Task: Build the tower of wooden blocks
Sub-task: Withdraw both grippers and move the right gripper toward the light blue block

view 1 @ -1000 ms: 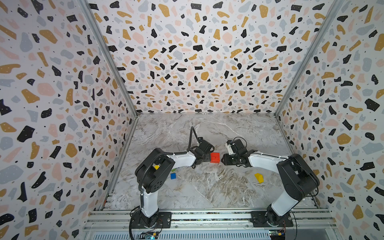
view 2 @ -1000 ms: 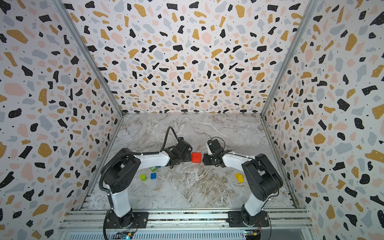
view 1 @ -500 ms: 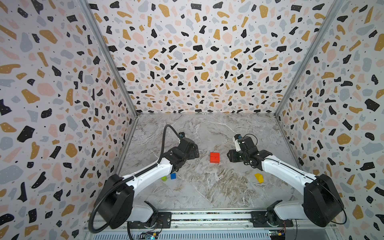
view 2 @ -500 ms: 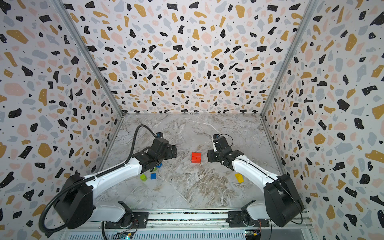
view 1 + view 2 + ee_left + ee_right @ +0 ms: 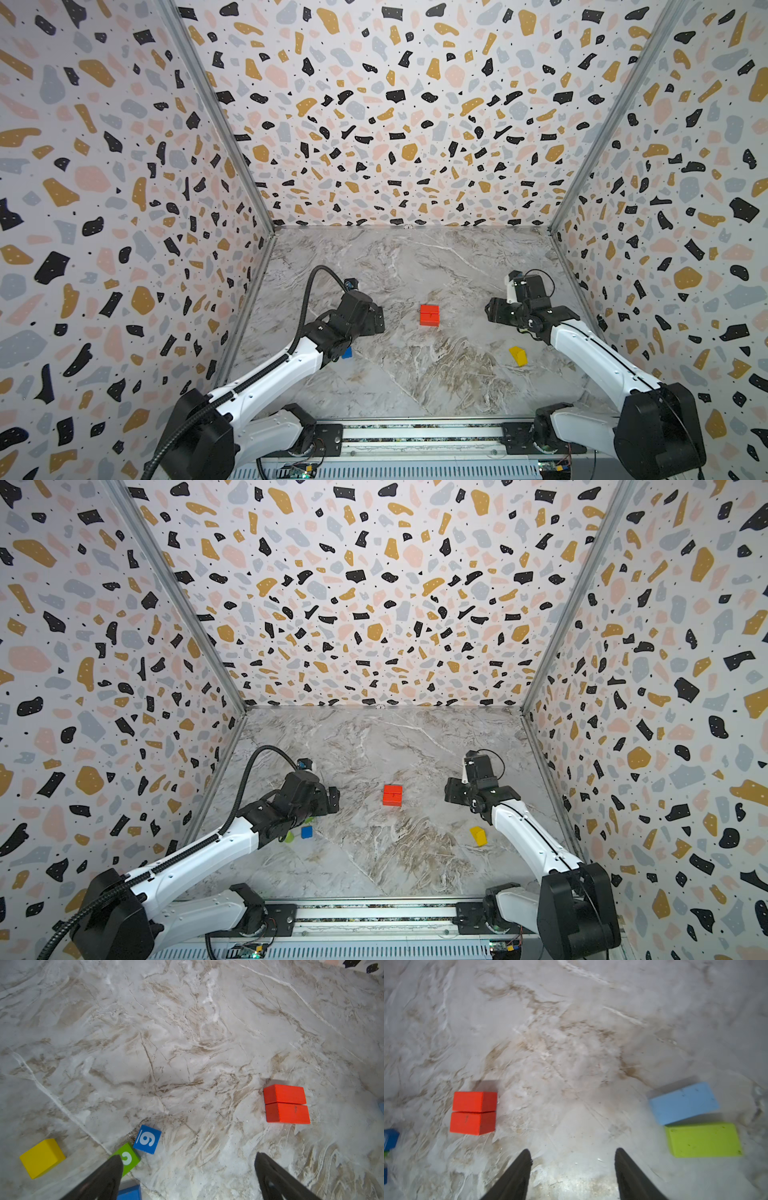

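2 red slabs (image 5: 429, 314) lie mid-surface (image 5: 399, 386), touching along 1 long edge, side by side as far as I can tell. That is the tower base only, with nothing on top yet. Loose pieces: a numbered blue cube (image 5: 147, 1139) just beside a green cube (image 5: 126, 1159), with a yellow cube (image 5: 42, 1158) near them, all by the left arm. A yellow wedge (image 5: 518, 356) sits near the right arm. A light blue bar (image 5: 684, 1103) and a lime bar (image 5: 704, 1139) lie just beside each other in the right wrist view. Blocks are probably light, stiff painted wood, and the smooth faces could slip. Best to pinch across 2 flat parallel sides, and to take the wedge by its flat sides, not the slope. Left claw (image 5: 188, 1157) is spread wide and empty, near the green cube. Right claw (image 5: 573, 1152) is parted and empty, well apart from the slabs.
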### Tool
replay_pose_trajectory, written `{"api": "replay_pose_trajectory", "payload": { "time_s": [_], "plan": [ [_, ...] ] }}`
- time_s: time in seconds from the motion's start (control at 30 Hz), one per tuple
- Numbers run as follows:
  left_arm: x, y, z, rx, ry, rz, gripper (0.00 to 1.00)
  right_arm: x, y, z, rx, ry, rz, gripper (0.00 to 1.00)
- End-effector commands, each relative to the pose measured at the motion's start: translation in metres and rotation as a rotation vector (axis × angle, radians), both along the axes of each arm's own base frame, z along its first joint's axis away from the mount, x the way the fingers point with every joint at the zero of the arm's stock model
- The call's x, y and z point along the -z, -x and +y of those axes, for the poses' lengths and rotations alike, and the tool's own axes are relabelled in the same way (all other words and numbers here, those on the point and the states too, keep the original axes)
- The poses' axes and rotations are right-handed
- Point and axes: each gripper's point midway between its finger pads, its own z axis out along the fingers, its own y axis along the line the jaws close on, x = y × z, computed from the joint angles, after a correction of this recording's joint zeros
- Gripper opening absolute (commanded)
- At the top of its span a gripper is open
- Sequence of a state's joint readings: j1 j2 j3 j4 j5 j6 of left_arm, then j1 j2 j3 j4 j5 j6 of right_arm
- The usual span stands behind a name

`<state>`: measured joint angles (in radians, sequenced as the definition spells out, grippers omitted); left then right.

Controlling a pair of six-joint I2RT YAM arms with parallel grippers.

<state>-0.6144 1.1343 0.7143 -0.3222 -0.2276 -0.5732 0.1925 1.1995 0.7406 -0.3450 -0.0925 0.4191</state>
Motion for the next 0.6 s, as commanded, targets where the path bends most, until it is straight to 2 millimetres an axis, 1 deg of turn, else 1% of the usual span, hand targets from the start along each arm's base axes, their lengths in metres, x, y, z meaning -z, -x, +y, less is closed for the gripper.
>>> {"api": "replay_pose_trajectory", "payload": {
  "time_s": [0.0,0.1,0.2,0.27,0.4,0.5,0.57],
  "plan": [
    [-0.016,0.000,-0.010,0.087,-0.003,-0.015,1.00,0.008,0.010,-0.015,0.044,-0.063,0.046,0.70],
    [-0.035,-0.001,-0.012,0.120,-0.020,-0.036,1.00,0.016,0.010,-0.038,0.122,-0.051,0.055,0.73],
    [-0.050,0.000,-0.010,0.141,-0.030,-0.073,1.00,0.023,0.012,-0.054,0.181,-0.043,0.061,0.74],
    [-0.053,0.003,-0.006,0.135,-0.029,-0.095,1.00,0.028,0.012,-0.058,0.203,-0.044,0.077,0.76],
    [-0.053,0.009,-0.001,0.119,0.014,-0.149,1.00,0.039,0.012,-0.063,0.228,-0.035,0.128,0.88],
    [-0.060,0.010,0.002,0.114,0.016,-0.166,1.00,0.040,0.010,-0.073,0.271,-0.027,0.131,0.92],
    [-0.060,0.011,0.002,0.116,0.021,-0.168,1.00,0.040,0.010,-0.078,0.296,-0.035,0.132,0.94]
  ]
}}
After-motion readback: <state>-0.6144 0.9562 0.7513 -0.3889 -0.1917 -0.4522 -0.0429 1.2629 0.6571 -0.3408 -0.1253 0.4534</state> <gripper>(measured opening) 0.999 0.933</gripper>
